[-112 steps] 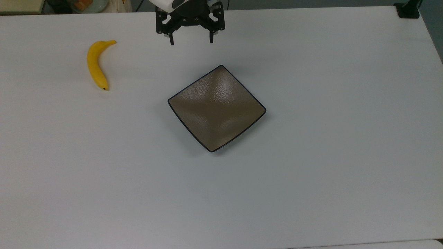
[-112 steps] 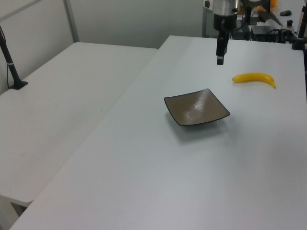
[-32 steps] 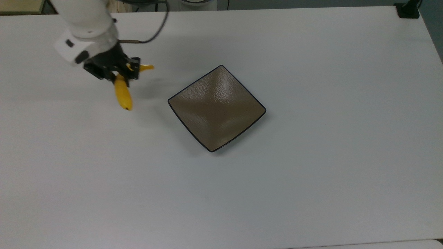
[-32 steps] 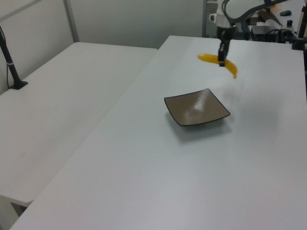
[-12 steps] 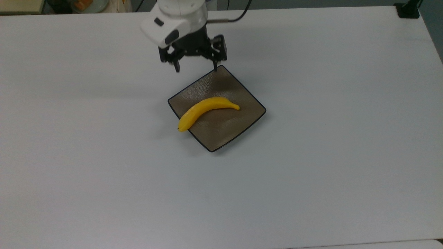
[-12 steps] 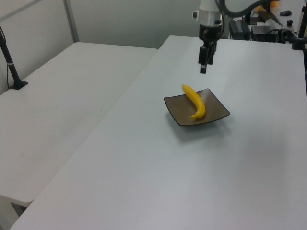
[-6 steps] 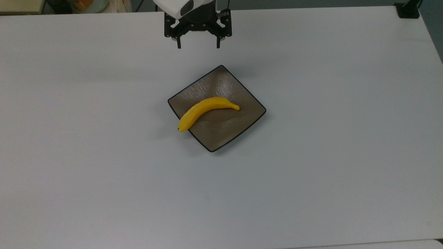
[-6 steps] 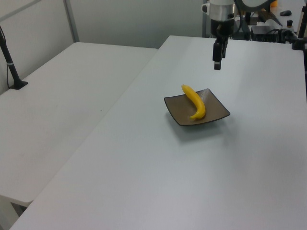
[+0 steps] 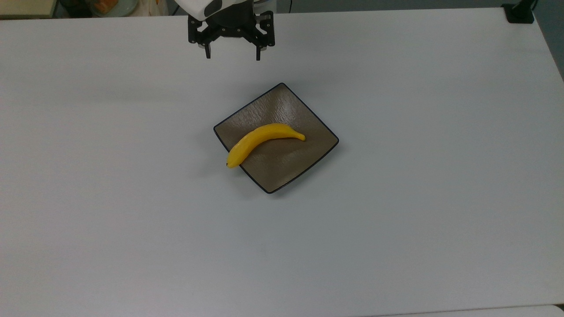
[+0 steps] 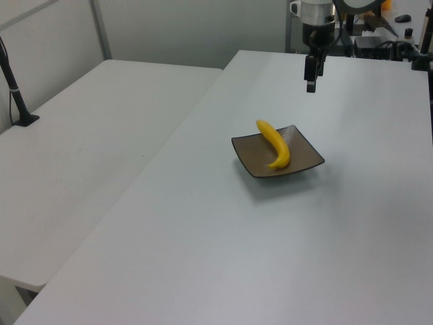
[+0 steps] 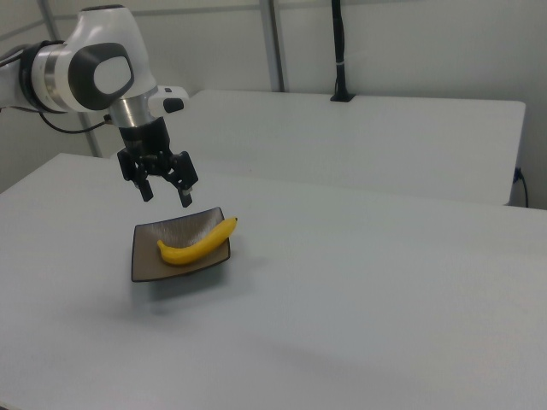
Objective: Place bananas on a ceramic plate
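Note:
The yellow banana lies across the square grey-brown ceramic plate, its dark tip hanging over the rim at the top view's left. The banana and plate also show in the left view, and the banana rests on the plate in the right view. My gripper hangs open and empty above the table beyond the plate's far corner, well apart from the banana. It appears raised in the left view and the right view.
The white table spreads wide around the plate. A black post base stands at its far right corner in the top view. A second white table adjoins at the left view's left, with a black stand on it.
Over the last second my open gripper kept its height beyond the plate's far corner and shifted slightly toward the top view's left. The banana has stayed still on the plate.

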Action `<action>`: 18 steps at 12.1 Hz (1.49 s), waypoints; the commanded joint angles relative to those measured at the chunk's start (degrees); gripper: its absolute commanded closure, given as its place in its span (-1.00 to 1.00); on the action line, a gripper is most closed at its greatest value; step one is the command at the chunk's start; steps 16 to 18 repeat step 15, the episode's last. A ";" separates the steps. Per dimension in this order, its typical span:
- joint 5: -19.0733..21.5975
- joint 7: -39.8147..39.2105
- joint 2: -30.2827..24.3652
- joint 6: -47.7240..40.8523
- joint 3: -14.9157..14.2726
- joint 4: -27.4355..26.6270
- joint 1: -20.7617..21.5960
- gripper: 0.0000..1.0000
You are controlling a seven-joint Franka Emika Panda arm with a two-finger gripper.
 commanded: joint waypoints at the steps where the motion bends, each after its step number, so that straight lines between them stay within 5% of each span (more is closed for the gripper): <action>1: 0.43 -1.10 -2.04 0.16 -2.15 -2.02 1.51 -1.00; 18: 3.78 -1.98 -1.34 0.52 -2.94 -1.93 2.30 -1.00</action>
